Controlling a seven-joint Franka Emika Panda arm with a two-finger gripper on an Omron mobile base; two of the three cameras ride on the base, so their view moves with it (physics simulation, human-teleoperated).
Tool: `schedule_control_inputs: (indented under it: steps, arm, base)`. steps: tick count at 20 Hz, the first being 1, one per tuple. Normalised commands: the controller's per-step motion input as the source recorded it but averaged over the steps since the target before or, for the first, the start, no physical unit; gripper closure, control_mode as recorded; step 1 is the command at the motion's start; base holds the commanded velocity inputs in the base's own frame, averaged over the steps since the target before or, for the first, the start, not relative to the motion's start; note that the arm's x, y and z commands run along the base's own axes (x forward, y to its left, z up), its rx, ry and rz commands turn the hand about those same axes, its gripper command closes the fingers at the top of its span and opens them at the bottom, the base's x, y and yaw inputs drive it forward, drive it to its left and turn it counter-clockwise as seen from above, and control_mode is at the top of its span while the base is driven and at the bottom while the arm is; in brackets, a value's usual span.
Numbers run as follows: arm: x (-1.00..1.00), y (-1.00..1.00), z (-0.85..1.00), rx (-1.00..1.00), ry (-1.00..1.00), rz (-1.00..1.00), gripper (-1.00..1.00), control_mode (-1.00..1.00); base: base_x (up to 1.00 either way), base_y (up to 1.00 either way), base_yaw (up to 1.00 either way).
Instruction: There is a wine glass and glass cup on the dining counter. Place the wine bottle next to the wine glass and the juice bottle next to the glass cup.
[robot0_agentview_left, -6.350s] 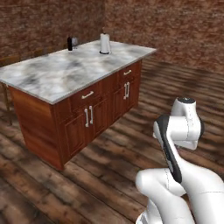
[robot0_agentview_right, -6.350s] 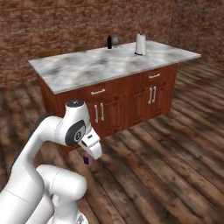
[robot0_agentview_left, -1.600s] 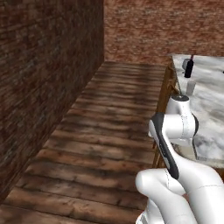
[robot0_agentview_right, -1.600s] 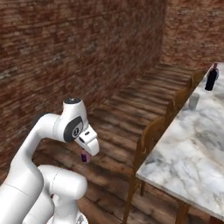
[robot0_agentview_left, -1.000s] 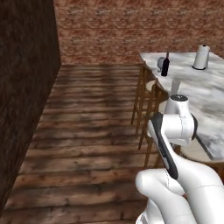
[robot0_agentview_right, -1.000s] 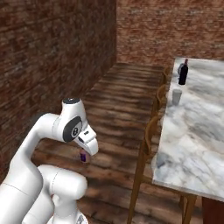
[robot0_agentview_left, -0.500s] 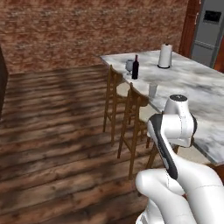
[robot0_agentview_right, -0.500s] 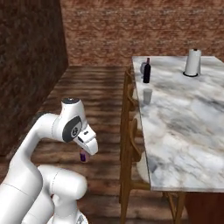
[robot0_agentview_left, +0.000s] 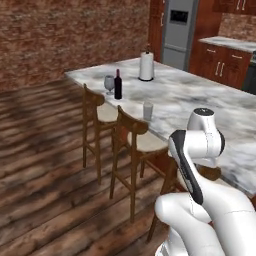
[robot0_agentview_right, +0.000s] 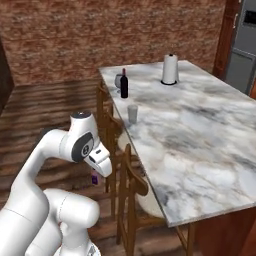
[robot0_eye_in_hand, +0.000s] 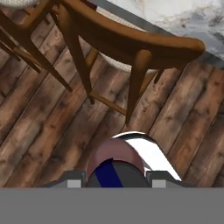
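Already the wine bottle (robot0_agentview_left: 118, 85) stands upright just beside the wine glass (robot0_agentview_left: 109, 83) at the far left end of the counter (robot0_agentview_left: 190, 102), so that half of the task looks done. The glass cup (robot0_agentview_left: 147, 111) stands alone nearer along the stool-side edge, apart from that pair, with bare marble around it where a bottle could go. The end effector (robot0_agentview_right: 95, 176) is held up in front of the robot, above counter height and over the wooden floor, with the juice bottle (robot0_agentview_right: 94, 177) clamped between its fingers; the hand view looks down past the bottle's pinkish top at a wooden stool (robot0_eye_in_hand: 131, 48) and the planks beneath. It is probably carried tucked in like this so it clears the stools while the base travels. Both glasses look empty, though they are small and translucent, so that is hard to confirm. A paper towel roll (robot0_agentview_right: 170, 69) stands farther along the counter, well away from the glasses.
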Motion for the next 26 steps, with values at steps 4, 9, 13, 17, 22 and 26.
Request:
schedule_control_inputs:
  steps: [4,9,13,17,22,26]
  arm:
    - [0.0,0.0,0.0,0.0,0.0,0.0,1.0,1.0]
    - [0.0,0.0,0.0,0.0,0.0,0.0,1.0,1.0]
    - [0.0,0.0,0.0,0.0,0.0,0.0,1.0,1.0]
    - [0.0,0.0,0.0,0.0,0.0,0.0,1.0,1.0]
    - [0.0,0.0,0.0,0.0,0.0,0.0,1.0,1.0]
    - [0.0,0.0,0.0,0.0,0.0,0.0,1.0,1.0]
  base:
    - [0.54,0.43,-0.49]
    - [0.24,0.56,-0.42]
    - [0.0,0.64,-0.36]
    - [0.0,0.66,-0.33]
    - [0.0,0.68,-0.29]
    - [-0.01,0.7,-0.25]
